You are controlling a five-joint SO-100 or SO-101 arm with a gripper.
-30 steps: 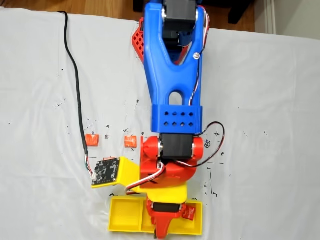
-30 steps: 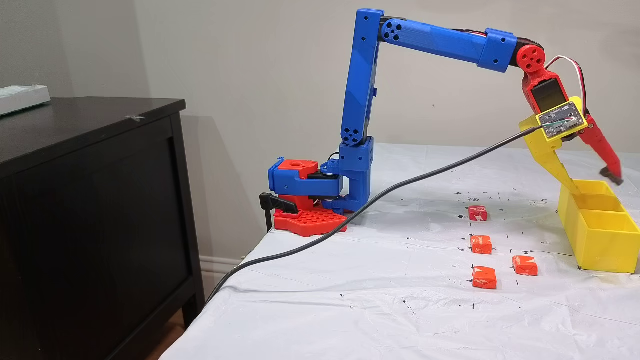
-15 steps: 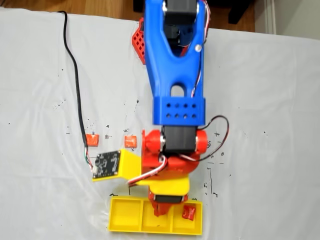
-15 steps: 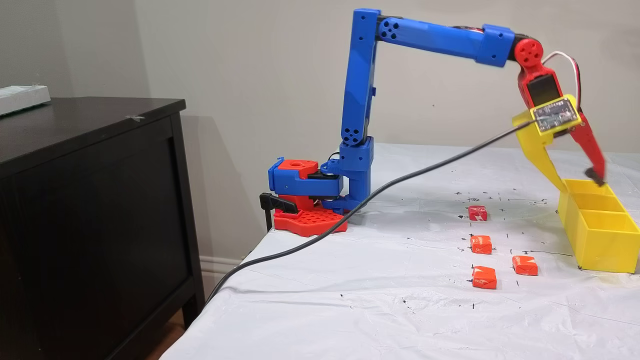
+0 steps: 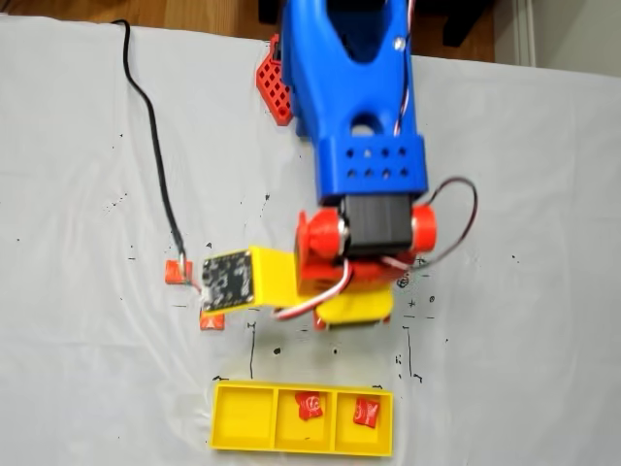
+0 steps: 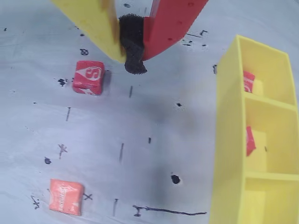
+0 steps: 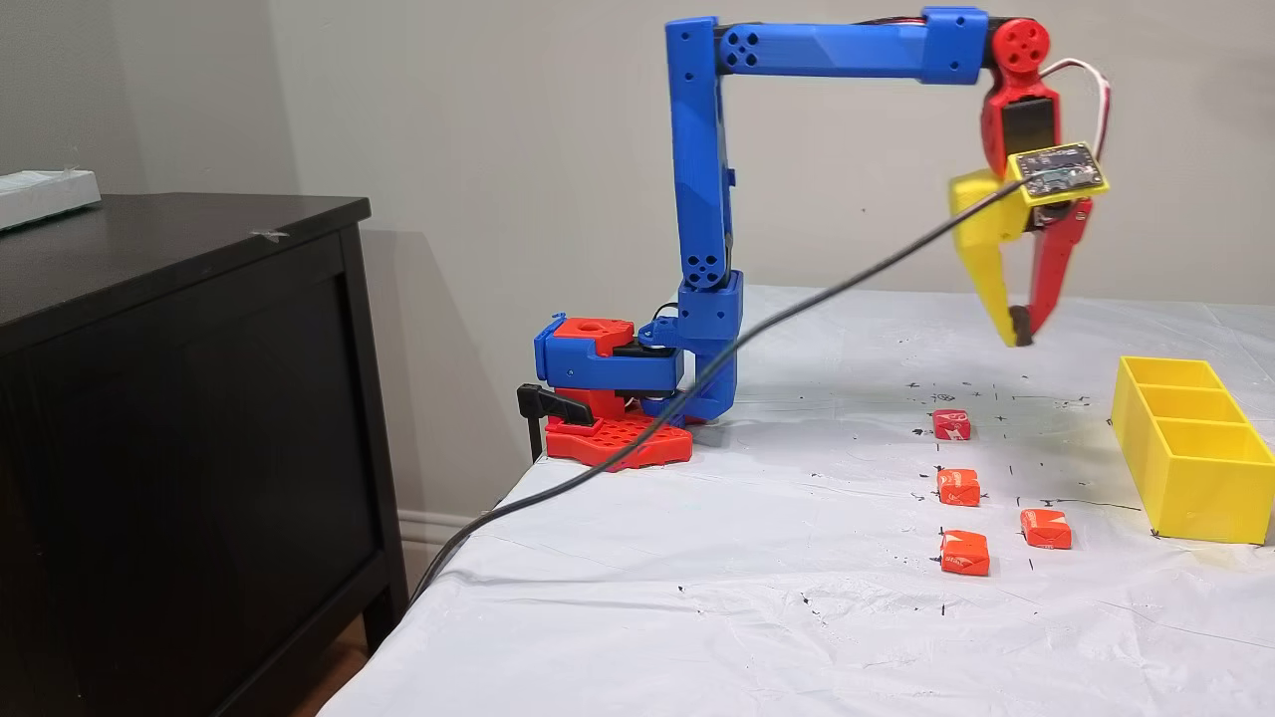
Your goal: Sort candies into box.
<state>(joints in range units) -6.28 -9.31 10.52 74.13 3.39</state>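
My gripper (image 7: 1020, 329) hangs high above the table, its yellow and red fingers shut tip to tip on nothing; the wrist view shows its black pad (image 6: 133, 51) pressed between them. The yellow box (image 7: 1200, 488) lies past it toward the table's end. One dark red candy (image 5: 310, 405) lies in the middle compartment and another (image 5: 365, 412) in an end one. On the cloth lie a dark red candy (image 7: 951, 424) almost under the gripper and three orange ones (image 7: 958, 487), (image 7: 965, 553), (image 7: 1045, 529). In the wrist view, the dark red candy (image 6: 88, 77) is left of the fingertips.
A black cable (image 7: 697, 383) runs from the wrist camera board across the cloth and off the table edge. The arm's red and blue base (image 7: 618, 398) sits partway along the table's edge beside a dark cabinet (image 7: 179, 398). One end compartment of the box (image 5: 243, 419) is bare.
The gripper has risen from over the box and swung back toward the base. Its jaws went from open to shut. A candy now shows in the middle compartment.
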